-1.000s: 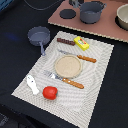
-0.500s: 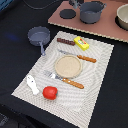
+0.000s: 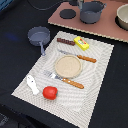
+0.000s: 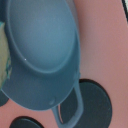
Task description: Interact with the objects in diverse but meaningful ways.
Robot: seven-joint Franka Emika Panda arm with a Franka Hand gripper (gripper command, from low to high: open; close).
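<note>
Nothing has moved since before. My wrist view shows the pot [image 4: 42, 55] empty inside; the pan [image 3: 39, 35] looks empty too. Whether my end effector is open, I cannot tell.

Red tomato [image 3: 49, 92], brown sausage [image 3: 65, 42], yellow packet [image 3: 81, 43] with red marks, grey frying pan [image 3: 39, 36], grey pot [image 3: 91, 12]

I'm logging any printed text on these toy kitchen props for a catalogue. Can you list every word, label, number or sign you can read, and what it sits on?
No text can be read in either view.
Yellow packet: red marks on it, too small and blurred to read as letters.
Grey pot, grey frying pan, red tomato: no markings visible.
</note>
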